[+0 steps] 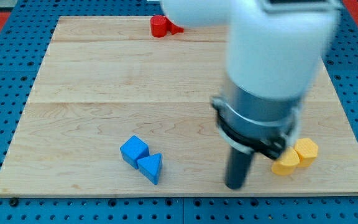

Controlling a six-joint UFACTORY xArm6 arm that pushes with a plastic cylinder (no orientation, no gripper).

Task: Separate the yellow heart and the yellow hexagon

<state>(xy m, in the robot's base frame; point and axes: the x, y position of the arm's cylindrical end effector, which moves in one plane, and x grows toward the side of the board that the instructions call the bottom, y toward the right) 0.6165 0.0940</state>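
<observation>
The yellow hexagon (306, 151) lies near the board's lower right, touching the yellow heart (285, 163), which sits just to its lower left. My tip (235, 185) is at the end of the dark rod, on the board to the left of the yellow heart, a short gap away. The arm's white and grey body hangs above and hides part of the board behind it.
A blue cube (133, 150) and a blue triangle (150, 167) touch at the lower left-centre. A red cylinder (159, 26) and another red block (174, 27), partly hidden by the arm, sit at the top edge. The wooden board (92, 81) lies on a blue pegboard.
</observation>
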